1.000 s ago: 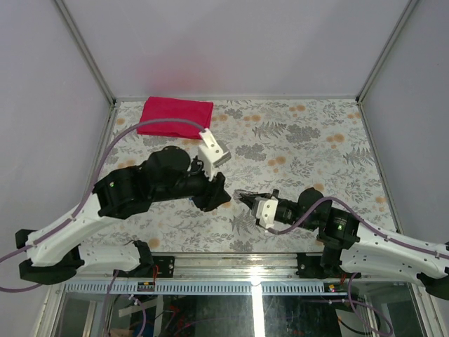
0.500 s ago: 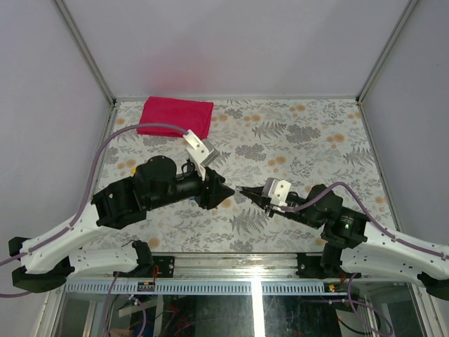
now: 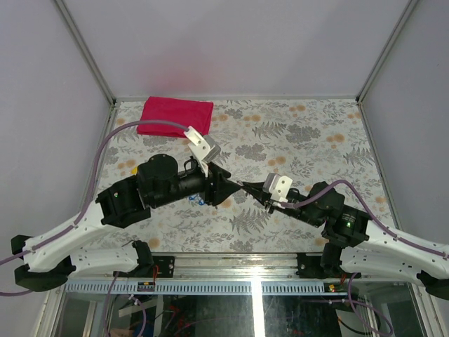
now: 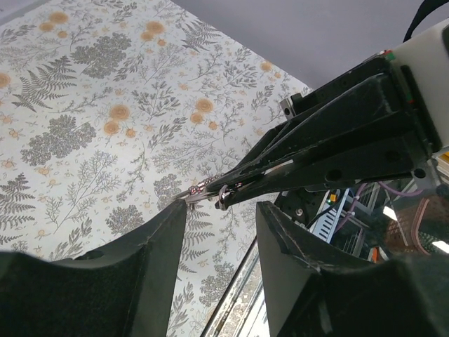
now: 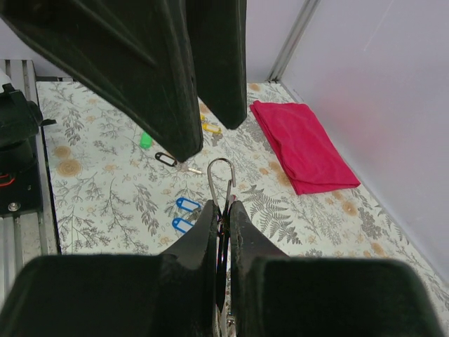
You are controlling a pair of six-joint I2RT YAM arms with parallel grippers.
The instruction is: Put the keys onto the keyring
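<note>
My right gripper (image 5: 223, 205) is shut on the keyring (image 5: 220, 160), whose thin silver loop sticks out past the fingertips. Two blue-headed keys (image 5: 185, 204) (image 5: 181, 225) lie on the patterned table below it. In the left wrist view, my left gripper (image 4: 222, 208) is open with nothing between its fingers. The keyring (image 4: 223, 196) sits just beyond its fingertips, its thin end reaching the left fingertip (image 4: 179, 210). From above, the two grippers meet tip to tip (image 3: 235, 184) over the table's middle, and the keys (image 3: 198, 201) show just under the left gripper.
A red folded cloth (image 3: 175, 116) lies at the back left. A green tag (image 5: 146, 140), a dark oval clip (image 5: 166, 159) and a small yellow item (image 5: 209, 128) lie on the table behind the keys. The table's near edge rail (image 3: 231, 260) is close below.
The left arm has moved slightly inward and the gripper tips now meet. The right gripper has lifted with the keyring. The left gripper's jaws have widened slightly.
</note>
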